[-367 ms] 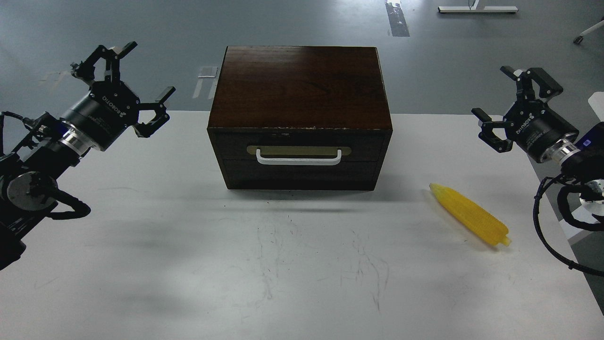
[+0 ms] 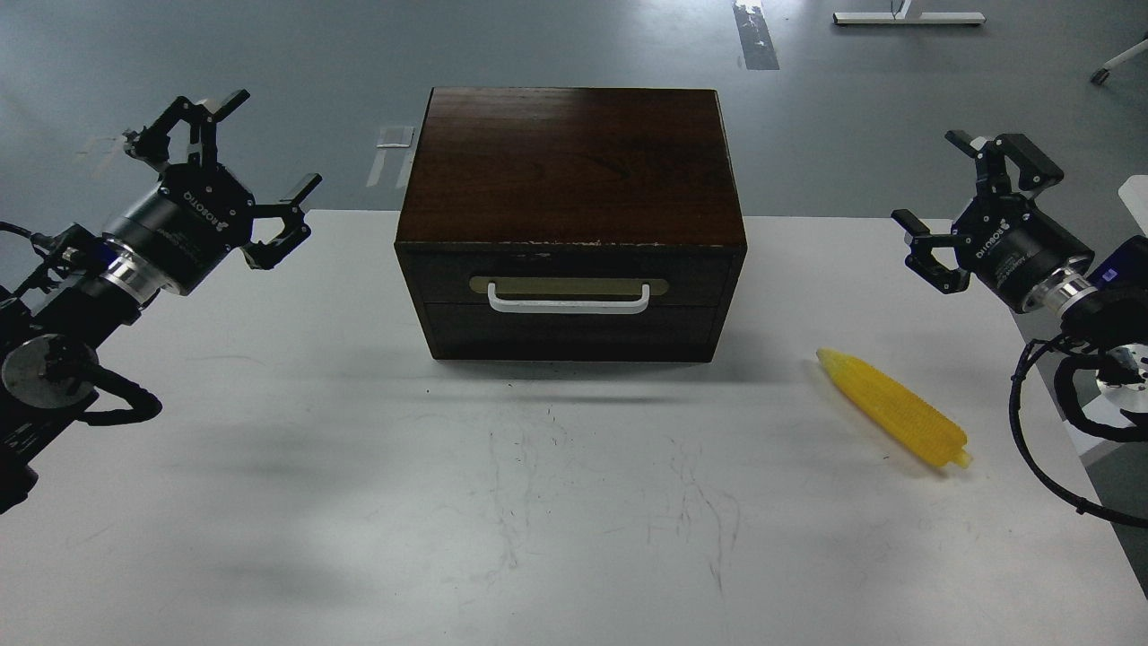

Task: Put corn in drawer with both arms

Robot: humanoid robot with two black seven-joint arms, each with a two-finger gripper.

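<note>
The yellow corn (image 2: 893, 408) lies on the white table at the right, tapered end pointing up-left toward the cabinet. The drawer (image 2: 570, 289) is closed in the front of the dark brown cabinet (image 2: 572, 161), with a white bar handle (image 2: 569, 302) on a brass plate. My left gripper (image 2: 226, 160) is open and empty, held in the air left of the cabinet. My right gripper (image 2: 958, 199) is open and empty, in the air right of the cabinet and above and behind the corn.
The white table (image 2: 538, 502) stretches in front of the cabinet, with scuff marks near the middle. Its right edge runs close to the right arm's cables (image 2: 1040, 449). Grey floor lies behind.
</note>
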